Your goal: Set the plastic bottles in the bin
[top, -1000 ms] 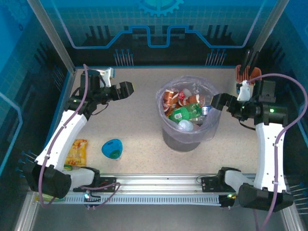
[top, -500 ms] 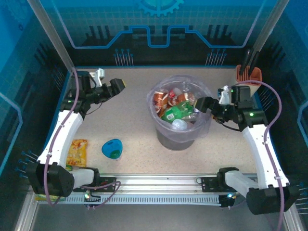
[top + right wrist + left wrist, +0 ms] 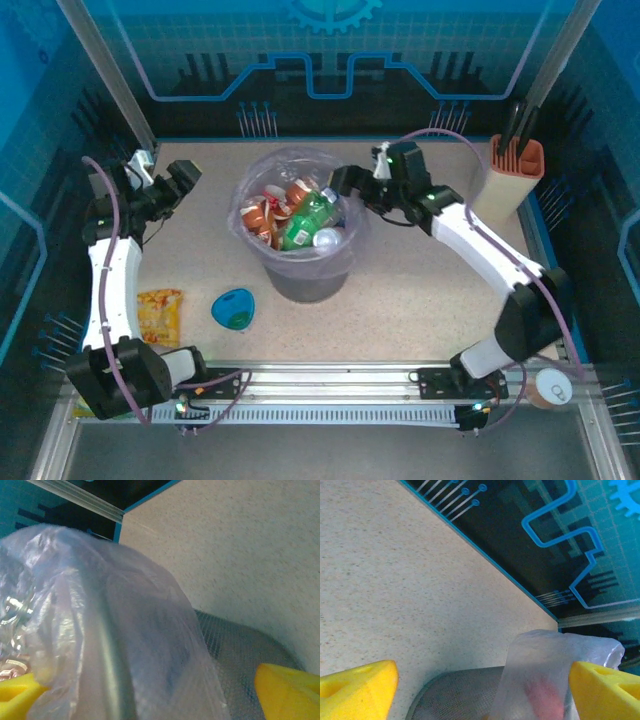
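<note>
My right gripper was wide open, fingers well apart, nothing clamped. It sat at the far right side of the bin, up at rim level. In the right wrist view a slack fold of the lilac bag bulged btwn my yellow fingertips and lapped over one of them, w/ the grey wall just behind. Couldn't tell if I was actually pressing on the rim.

My left gripper was open too and empty. It hung over the table near the far left corner, apart from the bin but facing it. The left wrist view had the bin's wall & bag framed btwn its yellow tips, w/ bare table in front.

The bin stood a bit left of the table's middle, nearer the far edge. Around it:
- a knife block at the far right corner
- a blue bowl toward the near edge
- a snack packet by the left edge, all apart from the bin

The plastic bottles lay heaped inside, close under the rim, at mixed angles. The green one lay tilted, long axis approx near-left to far-right; couldn't tell which end had the cap.
</note>
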You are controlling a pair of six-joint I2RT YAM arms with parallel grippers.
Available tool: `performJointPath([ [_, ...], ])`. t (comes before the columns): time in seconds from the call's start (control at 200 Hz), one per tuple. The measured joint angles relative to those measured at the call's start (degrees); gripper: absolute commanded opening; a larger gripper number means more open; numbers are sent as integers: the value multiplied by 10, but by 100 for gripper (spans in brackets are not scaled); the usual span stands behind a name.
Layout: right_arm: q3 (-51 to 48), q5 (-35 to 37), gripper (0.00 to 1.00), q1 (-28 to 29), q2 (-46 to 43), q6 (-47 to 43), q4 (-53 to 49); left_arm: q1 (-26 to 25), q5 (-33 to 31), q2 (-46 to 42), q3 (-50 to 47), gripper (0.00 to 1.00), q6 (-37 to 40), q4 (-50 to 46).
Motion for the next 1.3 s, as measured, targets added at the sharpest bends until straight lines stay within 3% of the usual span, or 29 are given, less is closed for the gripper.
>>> performJointPath([
  [0.215,104,9,95,11,100,-3,34,5,-19,18,-8,93,13,-7],
  [0.295,120,14,98,5,100,-12,30,6,-41,21,-13,99,22,-7],
  [0.52,125,20,100,-61,33,-71,10,5,-137,19,-63,99,48,33],
  [0.665,76,61,100,-137,-43,-145,-14,5,-207,19,-147,99,64,93],
  [0.831,-24,144,100,-170,-83,-255,-30,-23,-286,19,-240,99,97,160],
  [1.026,-184,216,100,-189,-72,-346,-1,-60,-318,47,-314,99,133,286],
  [1.141,-264,246,100,-189,-51,-381,72,-78,-327,83,-337,99,151,347],
  [1.301,-302,276,100,-197,-2,-429,148,-99,-335,130,-338,99,173,410],
])
